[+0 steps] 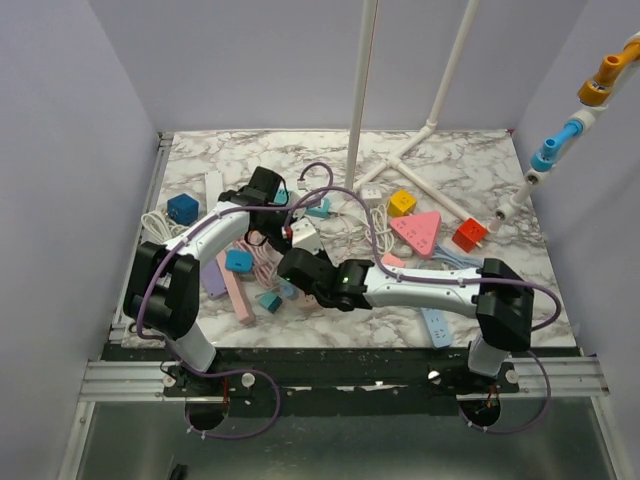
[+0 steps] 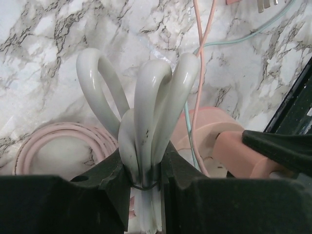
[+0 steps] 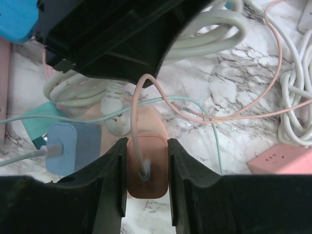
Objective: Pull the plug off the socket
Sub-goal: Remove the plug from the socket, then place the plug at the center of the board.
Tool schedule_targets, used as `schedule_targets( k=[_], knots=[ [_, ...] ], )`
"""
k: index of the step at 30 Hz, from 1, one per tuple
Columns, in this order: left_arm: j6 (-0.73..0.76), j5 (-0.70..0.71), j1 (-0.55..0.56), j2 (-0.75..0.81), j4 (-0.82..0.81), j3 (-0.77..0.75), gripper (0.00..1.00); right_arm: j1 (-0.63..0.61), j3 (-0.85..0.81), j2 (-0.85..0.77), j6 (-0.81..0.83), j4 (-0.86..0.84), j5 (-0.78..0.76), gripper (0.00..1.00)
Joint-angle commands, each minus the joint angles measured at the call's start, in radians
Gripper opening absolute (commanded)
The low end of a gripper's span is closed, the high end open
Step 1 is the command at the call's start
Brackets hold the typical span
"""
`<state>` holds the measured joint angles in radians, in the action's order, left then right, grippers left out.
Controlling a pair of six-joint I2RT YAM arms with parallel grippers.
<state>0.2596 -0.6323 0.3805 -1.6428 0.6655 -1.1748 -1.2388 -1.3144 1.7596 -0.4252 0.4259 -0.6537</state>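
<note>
Peach plastic plug (image 3: 146,178), smooth and blocky, is clamped between the right gripper's (image 3: 146,151) jaws. It looks seated in the rounded pink socket (image 2: 217,124) just beyond them. The left gripper (image 2: 145,168) pinches a glossy white cable bundle (image 2: 156,97) — bracing, I judge. Grip made; next calls for a straight pull back — mind the thin pink cord (image 3: 138,97).

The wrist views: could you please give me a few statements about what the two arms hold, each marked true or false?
1. The left arm's jaws are shut on a white cable bundle. True.
2. The right arm's jaws stand open and empty. False: they are shut on the pink plug.
3. A blue adapter lies beside the pink plug. True.
4. The table is plain wood. False: it is marble-patterned.
</note>
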Motion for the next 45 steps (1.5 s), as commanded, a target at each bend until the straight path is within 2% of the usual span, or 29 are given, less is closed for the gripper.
schedule_targets(
  k=[1,3,5,9,12,14,18,21,25,27,30,32,37,39,43,45],
  knots=[
    [0.013,0.026,0.042,0.023,-0.015,0.037,0.00,0.058,0.122,-0.201,-0.128,-0.076,-0.052,0.01],
    [0.020,0.037,0.043,0.023,-0.016,0.040,0.00,0.072,0.214,-0.279,-0.124,-0.118,-0.029,0.01],
    [0.020,0.035,0.044,0.018,-0.011,0.034,0.00,0.073,0.244,-0.291,-0.127,-0.129,0.005,0.01],
    [0.006,0.028,0.046,0.014,-0.006,0.015,0.00,0.065,0.190,-0.226,-0.142,-0.114,0.062,0.01],
    [0.004,0.026,0.047,0.019,0.008,0.001,0.00,0.076,0.153,-0.226,-0.160,-0.071,-0.028,0.01],
    [0.006,0.018,0.047,0.024,0.025,-0.010,0.00,0.149,0.166,-0.280,-0.161,-0.047,-0.031,0.01],
    [-0.001,0.005,0.047,0.039,0.041,-0.030,0.00,0.369,0.242,-0.433,-0.139,-0.030,-0.011,0.01],
    [-0.009,-0.006,0.047,0.045,0.055,-0.052,0.00,0.489,0.270,-0.466,-0.138,0.026,-0.006,0.04],
    [-0.030,-0.014,0.047,0.050,0.054,-0.065,0.00,0.516,0.342,-0.458,-0.178,0.023,0.043,0.20],
    [-0.042,-0.018,0.047,0.056,0.048,-0.057,0.00,0.517,0.374,-0.448,-0.204,0.012,0.064,0.36],
    [-0.057,-0.025,0.047,0.061,0.044,-0.046,0.00,0.516,0.405,-0.460,-0.228,0.007,0.072,0.65],
    [-0.064,-0.030,0.047,0.064,0.038,-0.039,0.00,0.516,0.412,-0.492,-0.217,0.001,0.080,0.76],
    [-0.087,-0.042,0.046,0.057,0.025,-0.041,0.00,0.507,0.363,-0.587,-0.173,0.022,0.100,0.87],
    [-0.098,-0.039,0.046,0.052,0.020,-0.047,0.00,0.463,0.316,-0.602,-0.157,0.041,0.080,0.92],
    [-0.116,-0.034,0.043,0.043,0.008,-0.054,0.00,0.236,0.169,-0.516,-0.148,0.141,-0.078,0.97],
    [-0.121,-0.035,0.038,0.033,0.007,-0.058,0.00,0.123,0.120,-0.452,-0.157,0.159,-0.101,0.98]
  ],
)
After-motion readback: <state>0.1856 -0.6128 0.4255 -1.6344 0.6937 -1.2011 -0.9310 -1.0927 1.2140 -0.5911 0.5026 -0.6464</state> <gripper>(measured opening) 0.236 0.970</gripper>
